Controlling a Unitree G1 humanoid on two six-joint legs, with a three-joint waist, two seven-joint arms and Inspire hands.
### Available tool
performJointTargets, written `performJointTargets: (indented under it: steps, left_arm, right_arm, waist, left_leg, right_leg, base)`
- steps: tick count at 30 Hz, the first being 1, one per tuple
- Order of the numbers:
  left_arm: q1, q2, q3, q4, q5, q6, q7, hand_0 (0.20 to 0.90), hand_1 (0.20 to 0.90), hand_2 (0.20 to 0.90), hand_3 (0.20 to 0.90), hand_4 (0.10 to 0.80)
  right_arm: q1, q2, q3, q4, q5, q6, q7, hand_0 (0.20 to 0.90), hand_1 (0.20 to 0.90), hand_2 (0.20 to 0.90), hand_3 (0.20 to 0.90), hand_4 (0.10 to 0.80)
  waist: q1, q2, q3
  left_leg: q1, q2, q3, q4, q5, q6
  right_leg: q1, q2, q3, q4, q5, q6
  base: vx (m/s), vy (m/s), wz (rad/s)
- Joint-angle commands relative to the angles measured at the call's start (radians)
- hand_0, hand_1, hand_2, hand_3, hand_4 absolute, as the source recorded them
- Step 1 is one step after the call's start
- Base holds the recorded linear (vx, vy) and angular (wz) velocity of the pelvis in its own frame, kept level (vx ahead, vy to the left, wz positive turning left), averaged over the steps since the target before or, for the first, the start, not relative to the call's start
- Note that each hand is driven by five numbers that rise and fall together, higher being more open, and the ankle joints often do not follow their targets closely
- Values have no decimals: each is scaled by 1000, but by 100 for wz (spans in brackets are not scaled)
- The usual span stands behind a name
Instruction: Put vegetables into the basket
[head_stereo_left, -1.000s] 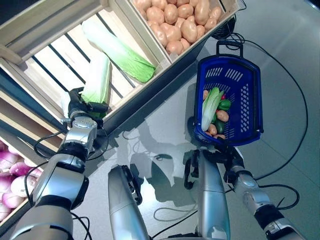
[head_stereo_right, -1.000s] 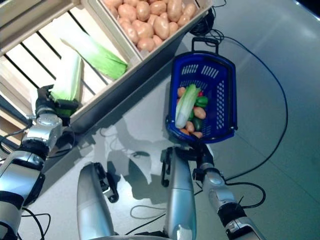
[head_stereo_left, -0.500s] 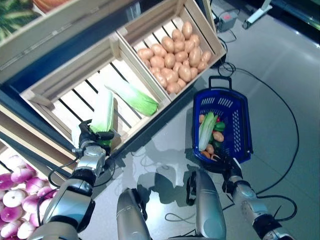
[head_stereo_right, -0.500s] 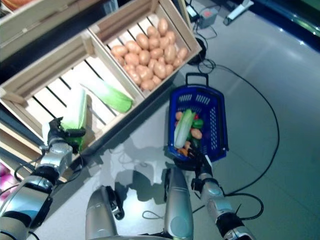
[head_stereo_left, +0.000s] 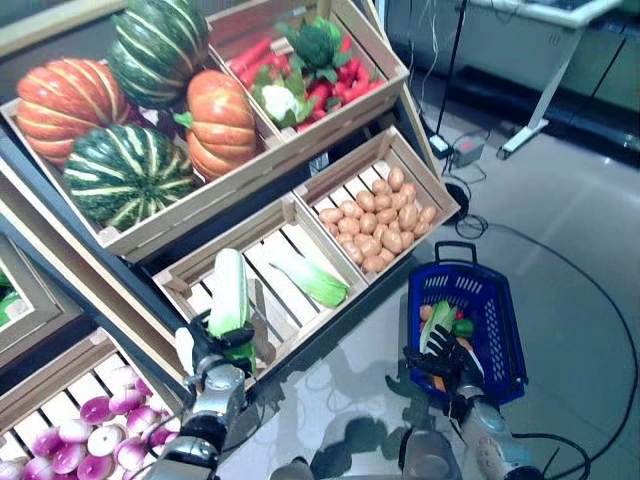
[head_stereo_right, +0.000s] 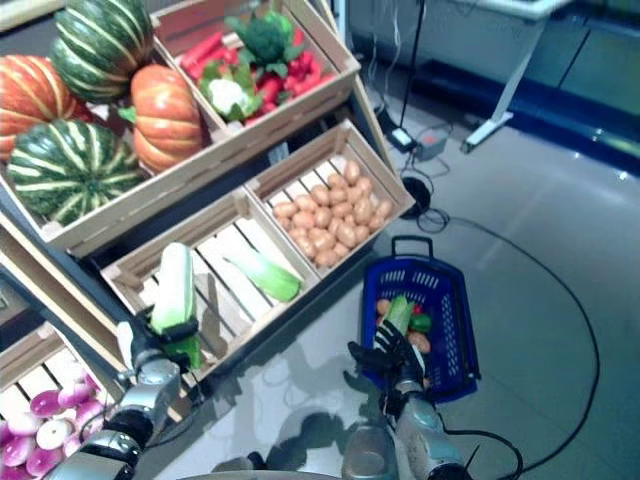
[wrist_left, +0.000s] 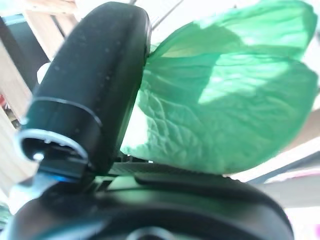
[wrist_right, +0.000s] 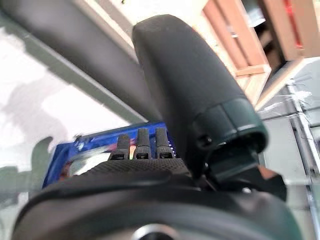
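My left hand (head_stereo_left: 215, 368) is shut on a long pale-green cabbage (head_stereo_left: 229, 300), held upright over the front edge of the slatted wooden crate (head_stereo_left: 178, 283). Its green leaves (wrist_left: 225, 100) press against the thumb in the left wrist view. The blue basket (head_stereo_left: 500, 340) stands on the floor at the right. It holds another long cabbage (head_stereo_left: 437, 325), a green vegetable and orange-brown ones. My right hand (head_stereo_left: 440, 366) is open, fingers straight, above the basket's near part; its fingers (wrist_right: 140, 145) point at the basket.
A tiered wooden produce stand (head_stereo_left: 300, 150) rises on the left and ahead. A second leafy cabbage (head_stereo_left: 312, 280) lies in the same crate. A black cable (head_stereo_left: 590, 290) curves over the grey floor behind the basket. A table leg (head_stereo_left: 545, 110) stands at the far right.
The whole picture has shifted: the camera tilted up, so the stand's upper crates show. My left hand still holds the cabbage at the crate's edge. My right hand has risen above the basket.
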Motion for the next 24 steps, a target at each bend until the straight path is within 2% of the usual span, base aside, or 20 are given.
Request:
performJointTargets:
  steps: [1, 3, 4, 7, 8, 9, 12, 19, 24]
  left_arm:
    - [-44, 76, -7, -158, 52, -197, 12, 300, 300, 300, 300, 400]
    - [-25, 84, -40, -272, 79, -174, -3, 300, 300, 300, 300, 400]
    - [-14, 98, -66, -355, 115, -165, -34, 300, 300, 300, 300, 400]
    - [-5, 117, -85, -451, 131, -137, -66, 300, 300, 300, 300, 400]
    - [0, 122, -88, -484, 141, -144, -98, 300, 300, 300, 300, 400]
    - [6, 128, -94, -532, 166, -145, -138, 300, 300, 300, 300, 400]
    - [13, 137, -111, -565, 198, -173, -189, 300, 300, 300, 300, 400]
    - [-61, 157, -194, -602, 299, -243, -282, 300, 300, 300, 300, 400]
    - [-104, 178, -257, -634, 354, -270, -292, 300, 300, 300, 300, 400]
  right_arm:
    - [-55, 70, -32, -86, 99, -101, 6, 900, 900, 900, 900, 800]
    - [-62, 72, -39, -155, 138, -74, 21, 900, 900, 900, 900, 800]
    - [-72, 70, -45, -208, 171, -60, 82, 900, 900, 900, 900, 800]
    - [-85, 62, -57, -259, 176, -56, 149, 900, 900, 900, 900, 800]
    - [-94, 54, -64, -281, 186, -58, 212, 900, 900, 900, 900, 800]
    - [-116, 36, -82, -313, 247, -44, 329, 900, 900, 900, 900, 800]
    - [-159, 1, -110, -342, 274, -34, 415, 900, 900, 900, 900, 800]
    - [-346, -76, -143, -324, 399, 80, 426, 900, 900, 900, 900, 800]
    - [-430, -78, -133, -296, 478, 86, 429, 900, 900, 900, 900, 800]
  waist:
    - [22, -46, -91]
    - [37, -50, -103]
    - [49, -54, -109]
    - [59, -61, -117]
    - [65, -66, -122]
    - [72, -75, -129]
    - [82, -85, -136]
    - [101, -107, -144]
    - [111, -111, -147]
  left_leg:
    - [-35, -49, -5, -41, 48, 30]
    - [-13, -59, -14, -90, 58, 31]
    - [-1, -64, -20, -121, 64, 32]
    - [5, -69, -26, -139, 61, 34]
    - [7, -73, -31, -144, 57, 35]
    - [11, -77, -30, -146, 50, 39]
    - [17, -78, -25, -146, 40, 45]
    - [25, -88, -29, -146, 17, 51]
    - [27, -91, -30, -146, 9, 54]
  right_leg:
    - [176, -48, -41, -292, 157, 52]
    - [201, -36, -48, -344, 183, 58]
    - [214, -26, -50, -377, 200, 60]
    - [226, -16, -54, -408, 215, 60]
    - [230, -11, -55, -424, 223, 61]
    - [232, -6, -54, -430, 226, 61]
    - [235, 1, -49, -430, 222, 58]
    - [239, 11, -38, -437, 219, 58]
    - [242, 11, -36, -439, 220, 61]
  base:
    - [44, -81, 11]
    - [0, -113, 4]
    - [-36, -109, 6]
    - [-38, -86, 11]
    - [-39, -98, 2]
    - [-34, -92, 0]
    - [-18, -61, 0]
    - [-12, -28, -1]
    - [0, 0, 0]
